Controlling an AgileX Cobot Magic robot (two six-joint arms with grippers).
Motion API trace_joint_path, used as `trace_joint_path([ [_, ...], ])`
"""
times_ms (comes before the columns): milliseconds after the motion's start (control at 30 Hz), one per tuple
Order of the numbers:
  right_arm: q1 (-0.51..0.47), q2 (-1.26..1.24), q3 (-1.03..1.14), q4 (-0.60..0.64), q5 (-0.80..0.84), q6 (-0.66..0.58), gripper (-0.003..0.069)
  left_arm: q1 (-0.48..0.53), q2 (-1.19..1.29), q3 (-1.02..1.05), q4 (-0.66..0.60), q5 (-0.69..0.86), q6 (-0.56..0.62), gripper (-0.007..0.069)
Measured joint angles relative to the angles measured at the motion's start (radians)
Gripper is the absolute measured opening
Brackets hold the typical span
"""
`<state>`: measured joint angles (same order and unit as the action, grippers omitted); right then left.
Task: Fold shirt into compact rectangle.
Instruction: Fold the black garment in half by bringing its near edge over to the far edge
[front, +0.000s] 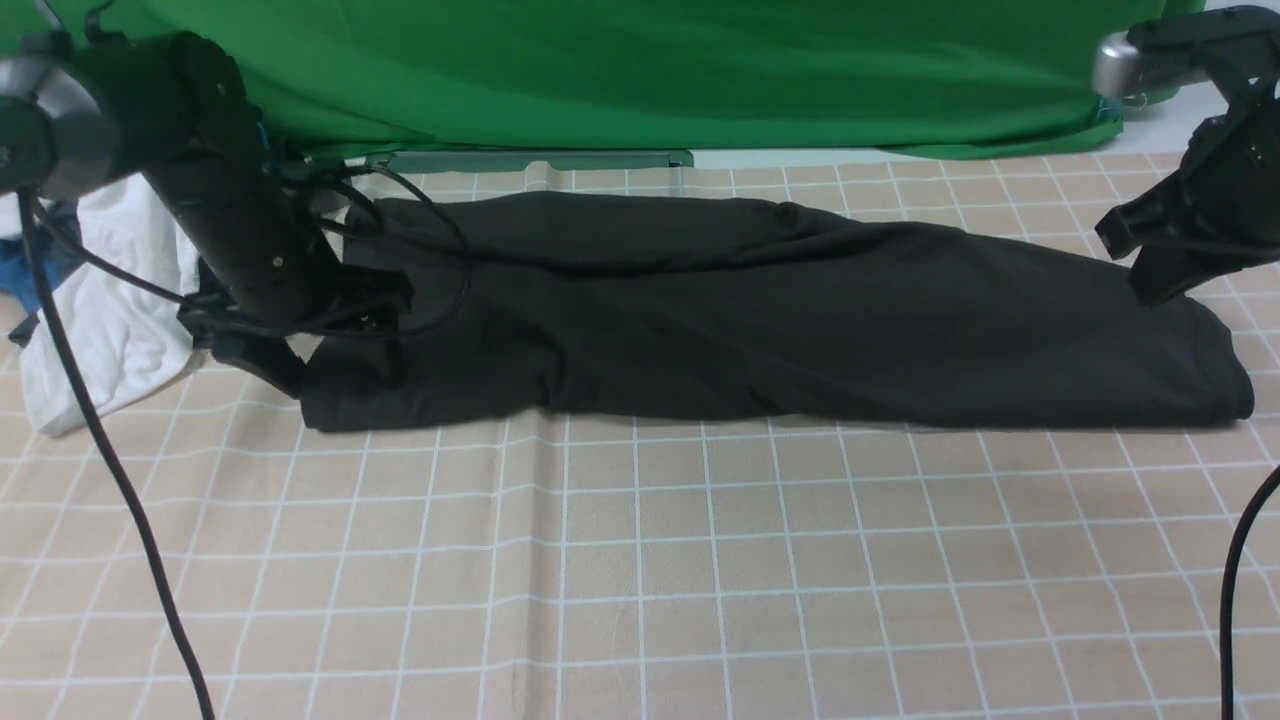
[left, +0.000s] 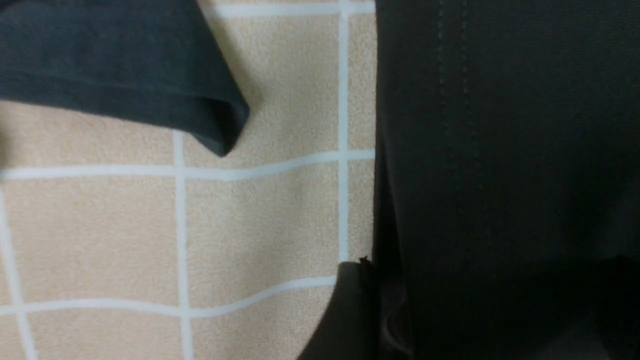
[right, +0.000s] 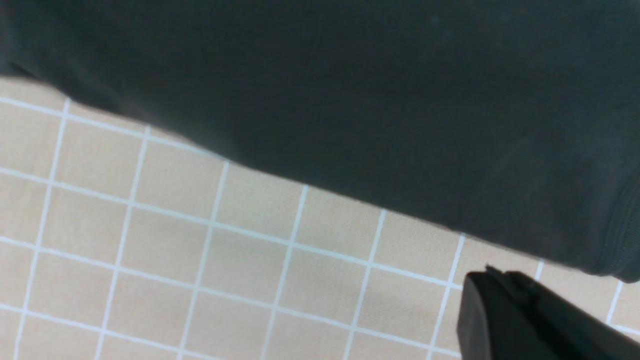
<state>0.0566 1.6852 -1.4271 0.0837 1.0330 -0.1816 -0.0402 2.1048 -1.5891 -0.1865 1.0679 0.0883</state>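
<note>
Now we see the shirt (front: 760, 320) lying as a long band on the cloth (front: 640, 560); the left gripper (front: 340, 372) has its jaws spread at the shirt's left end, and the right gripper (front: 1150, 285) has its jaws pressed together by the right end.

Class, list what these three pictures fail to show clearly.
Shirt print and label: in no view, only plain black cloth shows.
Left gripper: front view, black on black; grip unclear.
White garment: front view, partly behind the left arm.
Right gripper: wrist view, cut off by the edge.
</note>
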Motion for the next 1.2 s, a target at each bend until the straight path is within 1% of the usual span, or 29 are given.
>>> trace_joint_path([
  [67,-0.014,0.012,0.000,0.001,0.000,0.021,0.0047,0.000,0.019,-0.005,-0.028,0.020,0.004,0.0360],
  [100,-0.019,0.014,0.000,0.001,0.000,0.026,0.0051,0.000,0.021,-0.008,-0.032,0.024,0.011,0.0314],
  [133,-0.032,0.018,0.000,0.001,0.003,0.034,0.0059,0.000,0.021,-0.012,-0.032,0.033,0.024,0.0232],
  [167,-0.048,0.021,0.000,0.001,0.009,0.043,0.0074,0.000,0.021,-0.013,-0.034,0.036,0.028,0.0173],
  [200,-0.055,0.021,0.000,0.001,0.012,0.047,0.0085,0.000,0.021,-0.013,-0.034,0.039,0.029,0.0141],
  [233,-0.084,0.022,0.000,0.001,0.024,0.052,0.0121,-0.001,0.021,-0.019,-0.033,0.044,0.035,0.0116],
  [267,-0.106,0.023,0.000,0.001,0.036,0.053,0.0155,-0.001,0.021,-0.021,-0.032,0.047,0.037,0.0115],
  [367,-0.171,0.036,0.000,0.000,0.073,0.055,0.0295,-0.001,0.014,-0.029,-0.017,0.065,0.039,0.0115],
  [400,-0.185,0.042,0.000,0.000,0.078,0.055,0.0325,-0.001,0.008,-0.029,-0.012,0.069,0.040,0.0115],
  [433,-0.207,0.054,0.003,-0.002,0.076,0.059,0.0399,-0.001,-0.006,-0.029,-0.007,0.074,0.040,0.0115],
  [500,-0.215,0.068,0.007,-0.005,0.071,0.059,0.0444,-0.001,-0.023,-0.029,-0.005,0.074,0.040,0.0115],
  [533,-0.218,0.081,0.011,-0.005,0.064,0.059,0.0481,-0.001,-0.035,-0.029,-0.005,0.074,0.040,0.0115],
  [600,-0.219,0.125,0.019,-0.004,0.028,0.059,0.0530,-0.001,-0.052,-0.029,-0.006,0.073,0.040,0.0115],
  [733,-0.219,0.214,0.018,-0.003,-0.052,0.066,0.0573,-0.001,-0.056,-0.029,-0.005,0.073,0.040,0.0115],
  [967,-0.219,0.327,0.018,0.000,-0.171,0.084,0.0579,-0.001,-0.056,-0.029,-0.006,0.073,0.040,0.0115],
  [1033,-0.219,0.340,0.018,0.005,-0.176,0.079,0.0566,-0.001,-0.056,-0.029,-0.006,0.073,0.041,0.0115],
  [1067,-0.219,0.347,0.018,0.011,-0.176,0.069,0.0544,-0.001,-0.056,-0.029,-0.006,0.073,0.041,0.0115],
  [1100,-0.219,0.352,0.018,0.013,-0.180,0.051,0.0485,-0.001,-0.056,-0.029,-0.006,0.073,0.041,0.0115],
  [1133,-0.219,0.352,0.018,0.019,-0.180,0.037,0.0407,-0.001,-0.056,-0.029,-0.006,0.074,0.041,0.0115],
  [1200,-0.219,0.352,0.018,0.028,-0.176,0.007,0.0199,-0.001,-0.058,-0.029,-0.006,0.077,0.041,0.0115],
])
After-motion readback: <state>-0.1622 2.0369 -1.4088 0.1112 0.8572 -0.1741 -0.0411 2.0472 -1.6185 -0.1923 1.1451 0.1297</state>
